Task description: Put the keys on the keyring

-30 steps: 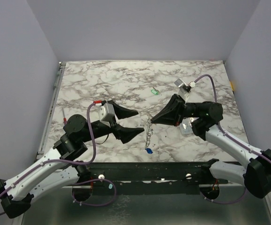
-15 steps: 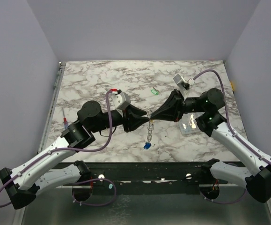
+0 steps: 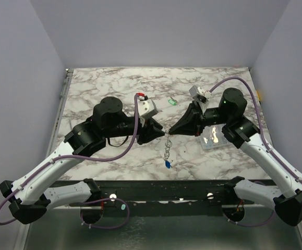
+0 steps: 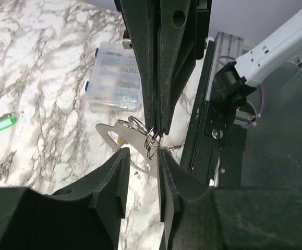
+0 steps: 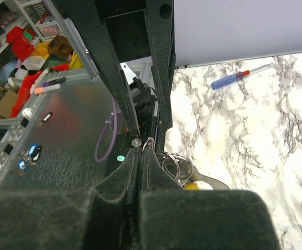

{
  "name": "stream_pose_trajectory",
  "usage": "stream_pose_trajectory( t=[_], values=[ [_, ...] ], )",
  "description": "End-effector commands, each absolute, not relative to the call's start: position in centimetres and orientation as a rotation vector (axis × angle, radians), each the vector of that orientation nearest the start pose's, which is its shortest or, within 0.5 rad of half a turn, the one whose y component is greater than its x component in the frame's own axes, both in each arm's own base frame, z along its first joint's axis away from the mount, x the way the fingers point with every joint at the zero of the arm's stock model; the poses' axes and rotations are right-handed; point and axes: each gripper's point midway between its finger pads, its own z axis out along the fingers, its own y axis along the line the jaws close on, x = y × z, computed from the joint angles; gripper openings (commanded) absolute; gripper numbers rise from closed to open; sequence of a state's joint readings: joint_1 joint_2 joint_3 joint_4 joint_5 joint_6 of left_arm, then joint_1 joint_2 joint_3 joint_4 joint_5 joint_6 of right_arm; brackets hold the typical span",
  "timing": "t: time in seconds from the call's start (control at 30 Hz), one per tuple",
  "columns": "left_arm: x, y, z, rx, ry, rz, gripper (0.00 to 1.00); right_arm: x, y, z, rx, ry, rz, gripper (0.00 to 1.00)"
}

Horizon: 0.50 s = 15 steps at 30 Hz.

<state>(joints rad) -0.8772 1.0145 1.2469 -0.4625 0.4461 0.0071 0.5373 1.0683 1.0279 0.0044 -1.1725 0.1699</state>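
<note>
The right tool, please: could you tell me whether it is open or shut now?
Shut on the keyring: in the right wrist view the right tool has its fingers pressed together, pinching the rings at their tips.

Table [image 3: 114, 86]: white marble pattern with grey veins, enclosed by plain lilac walls [image 3: 156, 31].
Box [image 4: 117, 78]: clear plastic, lidded, divided into compartments, lying flat on the table.
Screwdriver [image 5: 239, 77]: blue handle, red band, lying on the table near the wall.
Rail [image 3: 62, 99]: metal, along the table's left edge.
</note>
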Motion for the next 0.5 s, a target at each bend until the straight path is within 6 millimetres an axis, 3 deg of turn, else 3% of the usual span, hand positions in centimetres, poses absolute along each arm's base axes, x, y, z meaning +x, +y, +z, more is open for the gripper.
stream_pose_trajectory(
  t=[0.0,0.07,0.17,0.27,0.47],
  values=[
    [14.7,-28.8,35.1,1.149,1.587,-0.955,0.31,14.2,27.9,35.2,-1.269,1.282,1.448,0.01],
    [14.9,-29.2,34.5,1.153,1.603,-0.960,0.31,14.3,27.8,35.2,-1.261,1.276,1.442,0.01],
    [14.8,-29.7,33.6,1.173,1.606,-0.988,0.45,14.4,27.9,35.4,-1.245,1.267,1.429,0.01],
    [14.9,-30.1,33.3,1.157,1.581,-1.009,0.49,14.3,27.9,35.6,-1.244,1.254,1.435,0.01],
    [15.3,-30.6,33.7,1.103,1.518,-1.026,0.34,14.1,27.9,35.6,-1.250,1.248,1.451,0.01]
  ],
)
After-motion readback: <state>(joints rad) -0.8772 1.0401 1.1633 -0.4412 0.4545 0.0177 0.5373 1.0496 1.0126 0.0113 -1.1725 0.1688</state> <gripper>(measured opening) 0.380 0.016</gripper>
